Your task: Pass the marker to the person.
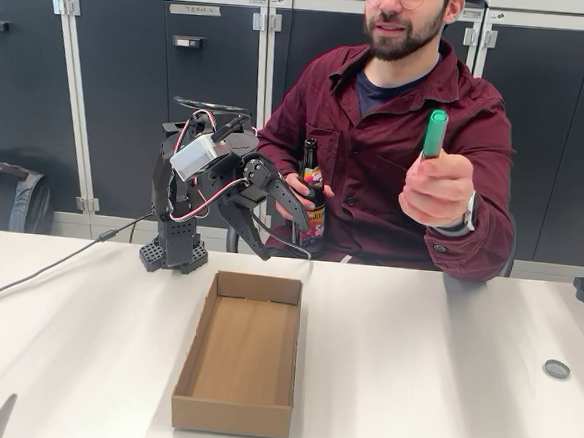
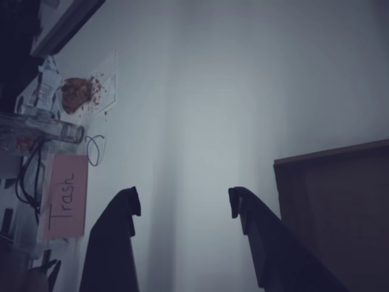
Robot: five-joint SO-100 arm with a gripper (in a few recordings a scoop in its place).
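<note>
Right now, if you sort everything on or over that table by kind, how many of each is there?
Markers: 1, the green marker upright in the person's hand
Bottles: 2, the dark bottle in his other hand and a clear one lying by the "Trash" sign
Cardboard boxes: 1, the open box on the table
Small round caps: 1, the dark cap near the right edge
Robot grippers: 1, the gripper, open and empty
Total: more than 6, counting the "Trash" sign and the litter by it

A white, smooth counter [image 1: 410, 388] carries an open, shallow brown cardboard box [image 1: 239, 354], the black robot arm's base [image 1: 174, 254], a grey cable [image 1: 38, 273], and a small dark round cap [image 1: 556, 369].
</note>
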